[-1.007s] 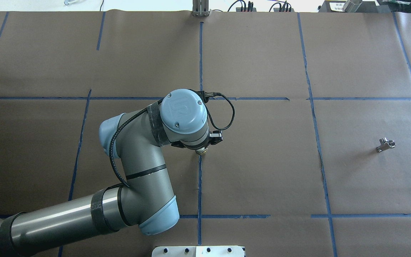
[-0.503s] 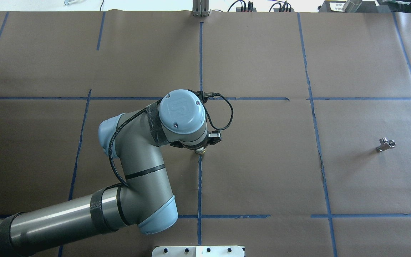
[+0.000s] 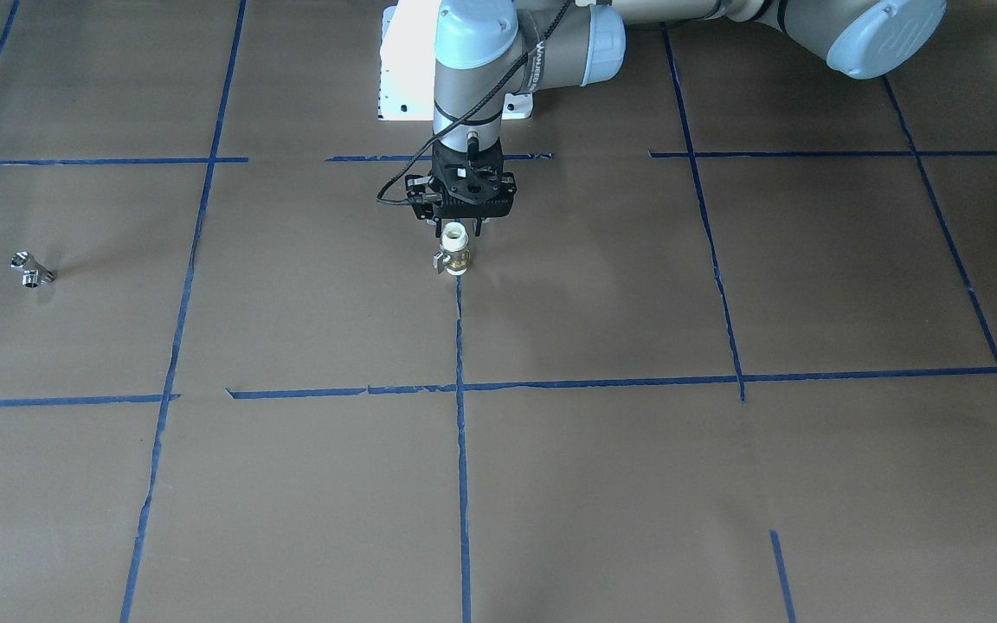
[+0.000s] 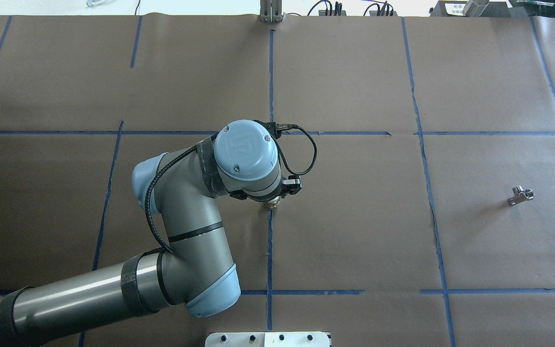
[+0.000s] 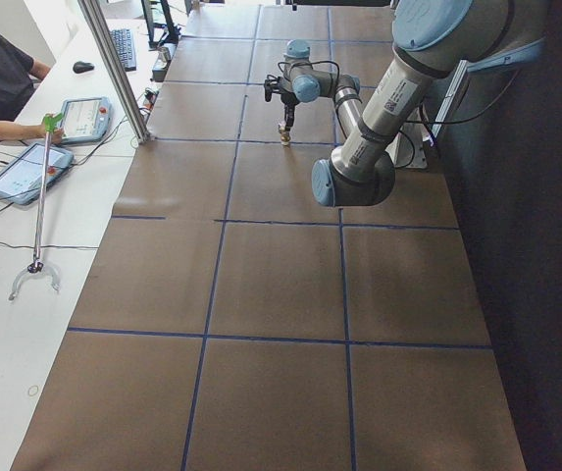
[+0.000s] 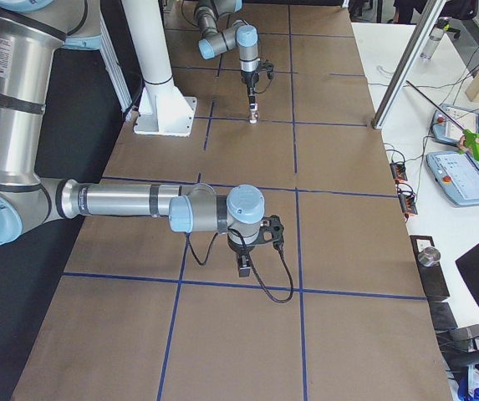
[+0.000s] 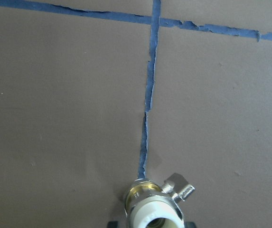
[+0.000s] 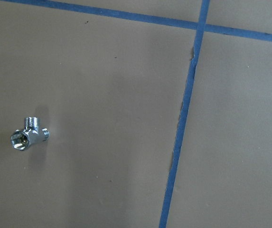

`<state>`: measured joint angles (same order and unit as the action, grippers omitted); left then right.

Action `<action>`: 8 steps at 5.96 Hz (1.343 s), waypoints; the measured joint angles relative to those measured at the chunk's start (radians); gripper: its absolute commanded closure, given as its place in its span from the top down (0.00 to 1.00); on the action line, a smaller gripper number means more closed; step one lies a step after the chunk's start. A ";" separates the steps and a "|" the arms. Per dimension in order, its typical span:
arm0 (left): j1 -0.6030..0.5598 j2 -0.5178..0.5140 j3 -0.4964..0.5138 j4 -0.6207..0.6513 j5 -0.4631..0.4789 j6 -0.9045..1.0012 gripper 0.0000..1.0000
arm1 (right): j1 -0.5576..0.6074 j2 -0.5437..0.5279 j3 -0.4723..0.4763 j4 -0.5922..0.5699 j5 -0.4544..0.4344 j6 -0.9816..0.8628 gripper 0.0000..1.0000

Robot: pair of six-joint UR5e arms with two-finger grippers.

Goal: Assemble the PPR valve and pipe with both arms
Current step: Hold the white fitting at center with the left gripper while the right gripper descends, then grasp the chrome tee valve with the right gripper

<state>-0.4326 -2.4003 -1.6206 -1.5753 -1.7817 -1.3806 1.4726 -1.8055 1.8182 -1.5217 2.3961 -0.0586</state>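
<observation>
left claw (image 3: 458,232): opening, just above white top end of stubby brass-and-chrome PPR valve (image 3: 455,257), upright at blue tape line (image 3: 460,346) end
right claw (image 6: 243,266): empty, open or closed can't tell
small chrome branched pipe (image 4: 521,195): lying on brown table (image 4: 354,231), well apart from PPR valve

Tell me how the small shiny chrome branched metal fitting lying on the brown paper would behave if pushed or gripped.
The chrome fitting looks all metal: probably rigid, heavy for its size. Its polished round surfaces may slip when gripped. With its branch out sideways on the brown paper, a push would likely slide or pivot it, not roll.
</observation>
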 measured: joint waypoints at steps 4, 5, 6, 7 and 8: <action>-0.009 0.065 -0.168 0.004 -0.008 -0.004 0.84 | -0.131 0.010 -0.016 0.178 -0.042 0.253 1.00; -0.010 0.085 -0.202 0.004 -0.008 -0.005 0.84 | -0.191 0.015 -0.023 0.255 -0.072 0.384 0.99; -0.011 0.093 -0.217 0.004 -0.008 -0.008 0.84 | -0.278 0.036 -0.022 0.299 -0.123 0.537 1.00; -0.012 0.095 -0.223 0.004 -0.008 -0.010 0.84 | -0.364 0.061 -0.020 0.331 -0.185 0.666 1.00; -0.013 0.097 -0.225 0.003 -0.008 -0.010 0.84 | -0.415 0.072 -0.020 0.358 -0.223 0.731 1.00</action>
<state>-0.4453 -2.3038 -1.8461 -1.5720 -1.7902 -1.3911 1.0575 -1.7330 1.7984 -1.1640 2.1732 0.6721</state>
